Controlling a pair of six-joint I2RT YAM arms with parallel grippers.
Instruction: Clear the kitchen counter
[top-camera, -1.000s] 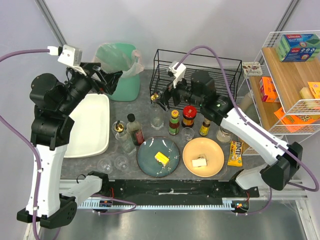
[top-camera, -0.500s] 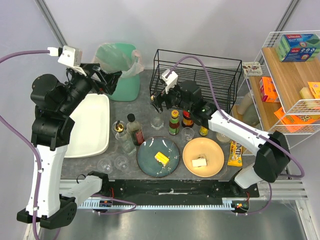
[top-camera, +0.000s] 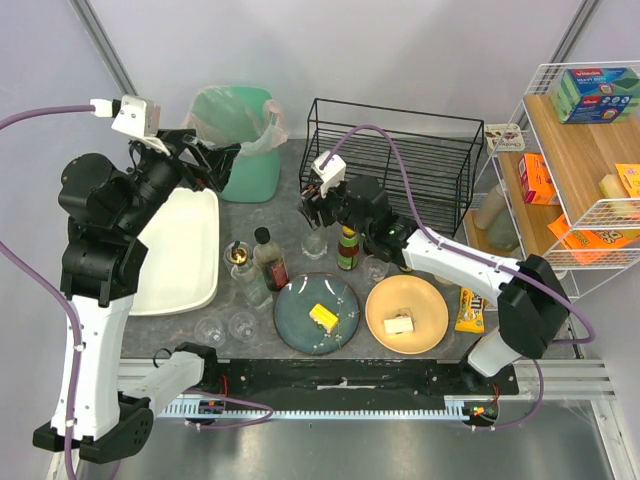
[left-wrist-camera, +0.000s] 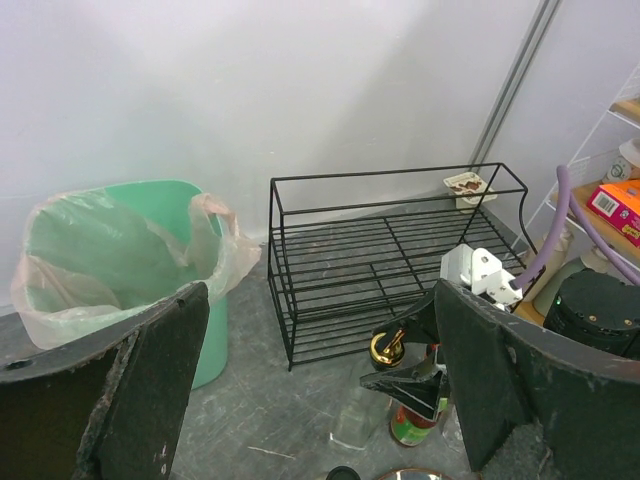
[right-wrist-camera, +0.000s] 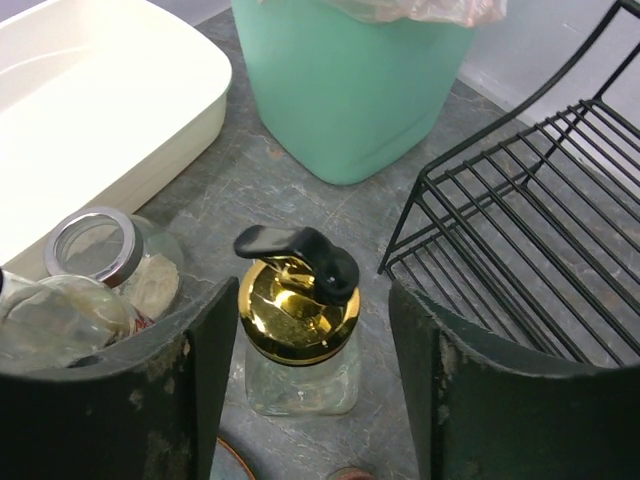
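Kitchen counter (top-camera: 288, 210) fills mid-frame; at its 11 o'clock the right gripper (top-camera: 312, 207), jaws apart, straddles a gold-capped pump bottle (right-wrist-camera: 298, 318), likely to grasp it. Left gripper (top-camera: 218, 162) hangs spread at 10 o'clock.

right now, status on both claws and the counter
Left claw open, empty, up by bin. Right claw open, straddling pump bottle, not gripping. Counter crowded: plates, bottles. Jar and wire rack close alongside.

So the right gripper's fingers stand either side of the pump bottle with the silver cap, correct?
No: the right wrist view shows the cap of the pump bottle is gold, not silver. The right gripper does stand with its fingers either side of it.
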